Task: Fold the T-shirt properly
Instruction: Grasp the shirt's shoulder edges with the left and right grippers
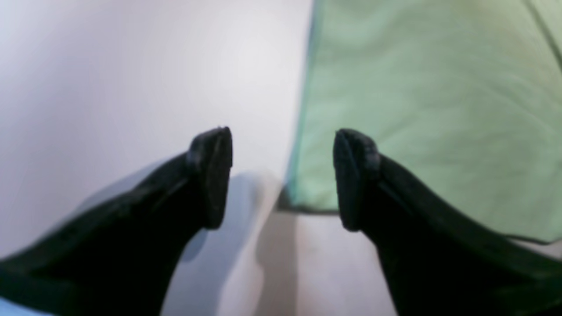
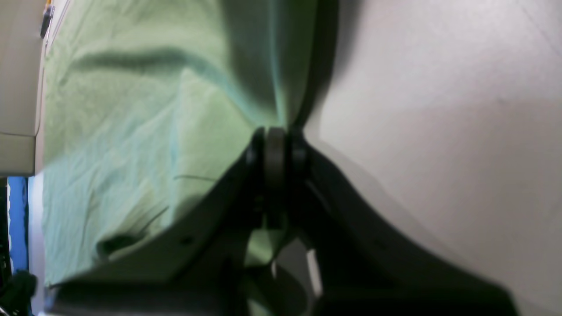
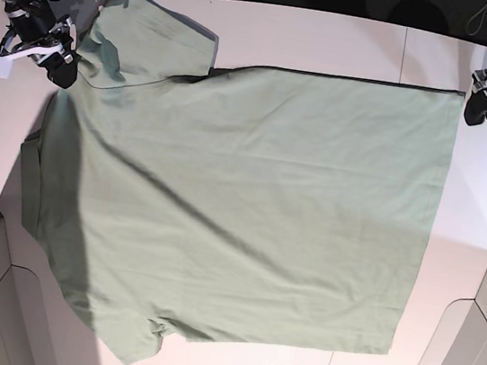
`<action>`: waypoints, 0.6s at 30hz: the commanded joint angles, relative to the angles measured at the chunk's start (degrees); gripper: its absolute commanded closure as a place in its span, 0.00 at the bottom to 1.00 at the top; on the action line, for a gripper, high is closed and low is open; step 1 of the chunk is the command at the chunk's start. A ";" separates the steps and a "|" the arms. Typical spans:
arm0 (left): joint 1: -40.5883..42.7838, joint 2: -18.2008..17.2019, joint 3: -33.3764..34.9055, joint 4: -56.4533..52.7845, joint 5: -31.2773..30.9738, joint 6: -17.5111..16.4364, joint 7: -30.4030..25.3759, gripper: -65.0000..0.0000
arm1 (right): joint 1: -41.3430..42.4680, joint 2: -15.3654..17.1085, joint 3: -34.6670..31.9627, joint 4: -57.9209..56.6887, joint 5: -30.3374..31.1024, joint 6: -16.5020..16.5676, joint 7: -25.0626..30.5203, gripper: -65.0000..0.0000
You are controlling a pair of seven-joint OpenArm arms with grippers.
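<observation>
While the T-shirt (image 3: 241,200) lies spread flat across the table (image 3: 336,41), the right gripper (image 3: 50,60) pinches cloth at its far left; the left gripper (image 3: 483,105), jaws spread, should regrip the far-right hem corner squarely.

Both wrist views are soft and out of focus, while the base view is sharper and evenly bright, with a broad dark shadow falling diagonally across the T-shirt (image 3: 241,200) on the pale counter (image 3: 336,41).
</observation>
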State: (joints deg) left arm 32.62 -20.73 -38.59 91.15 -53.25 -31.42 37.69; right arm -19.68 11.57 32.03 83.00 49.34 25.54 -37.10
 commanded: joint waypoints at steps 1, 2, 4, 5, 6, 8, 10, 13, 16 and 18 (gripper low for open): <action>0.07 -0.87 -0.42 -0.26 -0.85 -0.48 -0.96 0.40 | 0.00 0.63 0.22 0.68 0.83 0.37 0.39 1.00; 0.04 -0.87 -0.42 -1.20 -0.94 -0.48 -0.96 0.40 | 0.00 0.63 0.22 0.68 0.85 0.37 0.39 1.00; 0.07 -0.83 -0.44 -2.86 -0.94 -0.48 -0.98 0.40 | 0.00 0.63 0.22 0.68 0.85 0.37 0.39 1.00; 0.07 -0.83 -0.42 -3.87 -0.94 -0.48 -0.98 0.40 | 0.00 0.63 0.22 0.68 0.85 0.37 0.39 1.00; 0.04 -0.83 -0.42 -4.87 -0.96 -0.48 -0.98 0.40 | 0.00 0.63 0.22 0.68 0.85 0.37 0.39 1.00; -0.07 -0.83 -0.44 -6.64 -1.40 -0.48 -0.98 0.40 | 0.00 0.63 0.22 0.68 0.85 0.37 0.39 1.00; -0.09 -0.81 -0.42 -7.50 -2.19 -0.48 -0.85 0.40 | 0.00 0.63 0.22 0.68 1.01 0.37 0.39 1.00; -0.09 -0.81 -0.37 -7.50 -4.31 -0.50 1.92 0.40 | 0.00 0.63 0.22 0.68 1.27 0.37 0.35 1.00; -0.09 -0.81 0.59 -7.50 -6.12 -0.63 4.66 0.40 | 0.00 0.63 0.22 0.68 1.25 0.37 0.33 1.00; -0.09 -0.81 2.10 -7.48 -6.40 -1.36 5.99 0.40 | 0.00 0.63 0.22 0.68 1.22 0.37 0.33 1.00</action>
State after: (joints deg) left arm 31.99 -21.30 -36.84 83.68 -61.28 -33.56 40.12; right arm -19.68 11.57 32.03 83.00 49.69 25.52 -37.12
